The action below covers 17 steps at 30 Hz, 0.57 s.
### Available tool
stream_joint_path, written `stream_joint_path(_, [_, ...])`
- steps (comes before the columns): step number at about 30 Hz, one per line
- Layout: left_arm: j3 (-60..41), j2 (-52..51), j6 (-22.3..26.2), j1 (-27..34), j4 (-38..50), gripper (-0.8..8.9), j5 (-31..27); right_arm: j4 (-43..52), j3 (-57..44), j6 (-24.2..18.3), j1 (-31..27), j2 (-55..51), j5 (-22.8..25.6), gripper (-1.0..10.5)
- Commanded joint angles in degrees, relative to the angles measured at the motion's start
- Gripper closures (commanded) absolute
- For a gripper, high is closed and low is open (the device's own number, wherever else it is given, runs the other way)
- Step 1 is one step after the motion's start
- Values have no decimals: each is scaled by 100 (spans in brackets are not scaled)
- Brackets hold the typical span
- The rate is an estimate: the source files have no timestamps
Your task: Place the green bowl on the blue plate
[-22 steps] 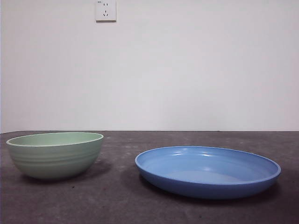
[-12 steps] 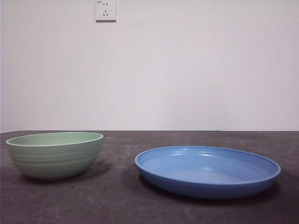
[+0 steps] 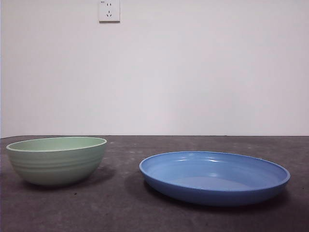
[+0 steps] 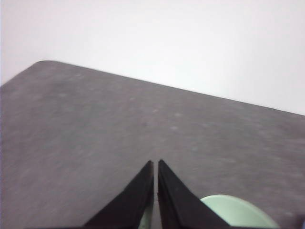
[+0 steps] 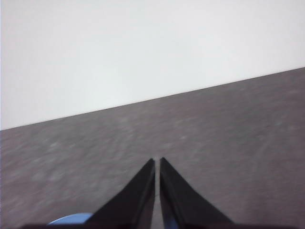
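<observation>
The green bowl (image 3: 57,160) stands upright on the dark table at the left of the front view. The blue plate (image 3: 215,177) lies to its right, apart from it, with nothing on it. Neither arm shows in the front view. In the left wrist view my left gripper (image 4: 156,163) is shut and empty, high above the table, with part of the green bowl (image 4: 236,213) showing beside its jaws. In the right wrist view my right gripper (image 5: 157,161) is shut and empty above the table, with a sliver of the blue plate (image 5: 71,220) beside its jaws.
The dark grey table (image 3: 159,212) runs back to a white wall with a white power socket (image 3: 109,10). The table's rounded far corner (image 4: 43,64) shows in the left wrist view.
</observation>
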Motion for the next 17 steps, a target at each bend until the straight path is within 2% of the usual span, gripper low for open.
stream_joint_path(1, [573, 435, -68, -48, 76, 798, 225, -354, 555, 140, 2, 358, -297, 935])
stream_joint_path(9, [2127, 1631, -66, -201, -164, 798, 791, -1161, 1950, 116, 2, 1399, -1073, 935])
stream_joint_path(17, [3534, 2647, -63, -404, -1174, 798, 1668, -1950, 3204, -210, 2, 2304, -1869, 935])
